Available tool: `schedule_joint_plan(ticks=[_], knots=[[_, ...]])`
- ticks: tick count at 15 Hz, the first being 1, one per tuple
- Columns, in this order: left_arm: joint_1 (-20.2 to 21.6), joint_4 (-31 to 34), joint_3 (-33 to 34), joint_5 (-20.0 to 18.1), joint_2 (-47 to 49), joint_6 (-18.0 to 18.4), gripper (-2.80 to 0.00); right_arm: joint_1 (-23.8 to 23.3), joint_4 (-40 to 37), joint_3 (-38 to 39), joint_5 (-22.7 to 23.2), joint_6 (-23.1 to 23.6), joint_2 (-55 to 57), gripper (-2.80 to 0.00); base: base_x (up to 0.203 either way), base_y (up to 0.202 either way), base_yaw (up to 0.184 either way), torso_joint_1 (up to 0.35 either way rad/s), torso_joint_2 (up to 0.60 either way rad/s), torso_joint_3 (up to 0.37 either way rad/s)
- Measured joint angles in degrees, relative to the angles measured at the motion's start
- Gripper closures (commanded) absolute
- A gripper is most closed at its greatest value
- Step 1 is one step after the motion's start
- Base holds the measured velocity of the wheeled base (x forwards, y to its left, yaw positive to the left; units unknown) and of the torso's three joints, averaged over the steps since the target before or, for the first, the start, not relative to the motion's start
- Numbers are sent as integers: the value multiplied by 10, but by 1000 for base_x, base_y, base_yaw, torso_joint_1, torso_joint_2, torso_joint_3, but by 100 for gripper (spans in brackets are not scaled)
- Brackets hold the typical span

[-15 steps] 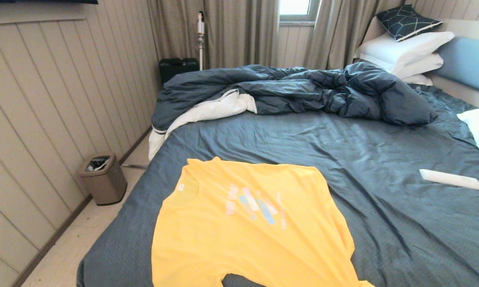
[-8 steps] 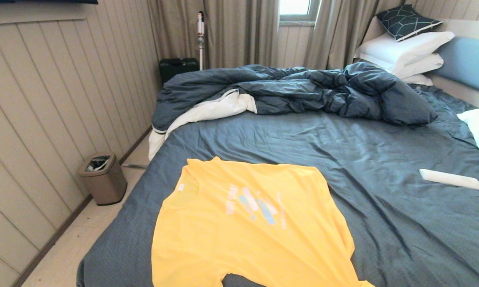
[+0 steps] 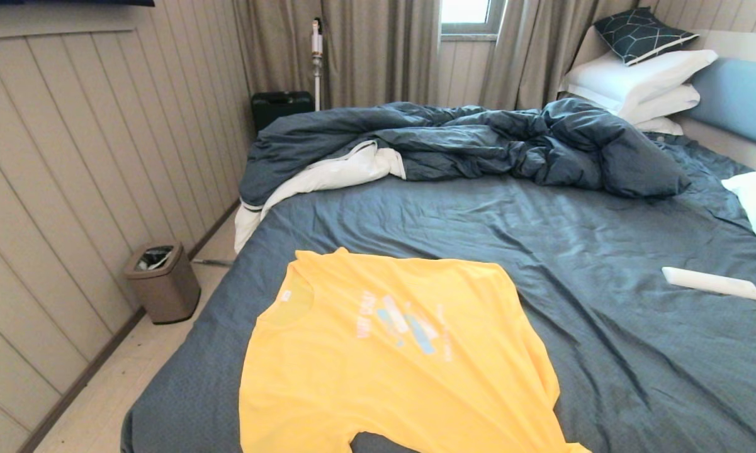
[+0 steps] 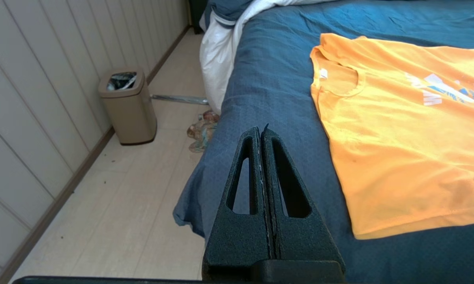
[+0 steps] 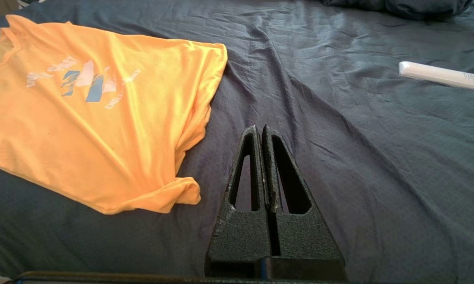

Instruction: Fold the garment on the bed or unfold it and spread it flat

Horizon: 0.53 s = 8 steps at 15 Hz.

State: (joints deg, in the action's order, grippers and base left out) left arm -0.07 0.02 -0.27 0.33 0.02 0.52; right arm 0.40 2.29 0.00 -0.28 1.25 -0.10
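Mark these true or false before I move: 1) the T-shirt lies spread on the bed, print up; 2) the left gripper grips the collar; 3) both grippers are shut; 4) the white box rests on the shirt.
1) True: the yellow T-shirt lies spread on the bed, print up.
2) False: the left gripper holds nothing, clear of the shirt beside the bed's edge.
3) True: the right gripper is closed too.
4) False: the white box lies on the sheet, well apart from the shirt.
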Motion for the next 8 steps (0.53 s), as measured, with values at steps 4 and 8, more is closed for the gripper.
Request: schedule_joint_plan(ticks=[4,8], knots=[[0,0,0,0,0,-2,0,0,0,0,-1,-2,0,0,0,0,0,0,0,0],[0,-1,0,0,0,-4,0,0,0,0,-2,-5,0,0,0,0,0,0,0,0]])
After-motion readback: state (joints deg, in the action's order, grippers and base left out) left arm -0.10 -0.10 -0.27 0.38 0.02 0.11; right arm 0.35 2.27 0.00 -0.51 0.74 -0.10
